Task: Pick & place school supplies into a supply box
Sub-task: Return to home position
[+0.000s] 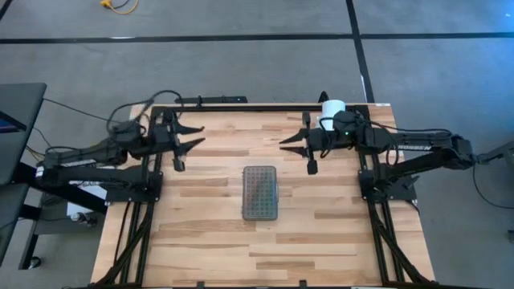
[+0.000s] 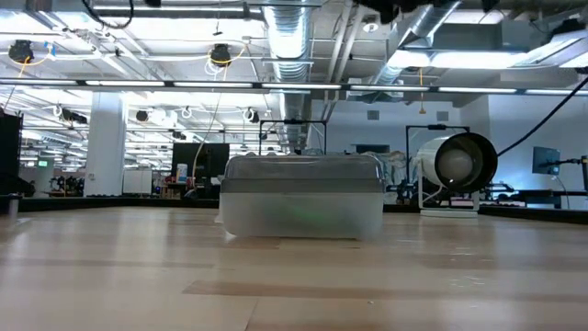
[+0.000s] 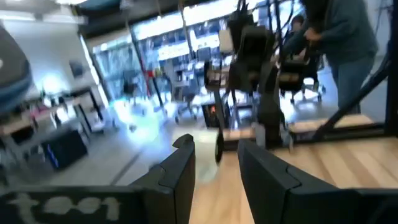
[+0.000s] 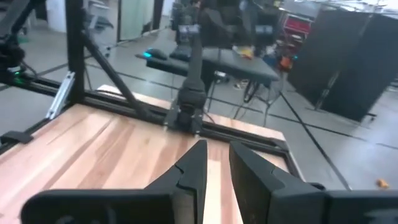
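Supply box [image 1: 260,193] (lid shut) blocks table [image 1: 201,233] centre.

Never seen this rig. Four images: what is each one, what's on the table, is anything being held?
It is a two-armed robot working at a wooden table. The high view looks straight down. In its upper part, the left gripper and right gripper hang over the table, facing each other. The low view sits at table height and looks across at the supply box, which lies mid-table with its lid closed. Its contents cannot be made out. Each wrist view looks forward past that arm's own two dark fingers. Both pairs stand apart with nothing between them, so nothing is held. A white cylinder sits at the table corner by the right arm.
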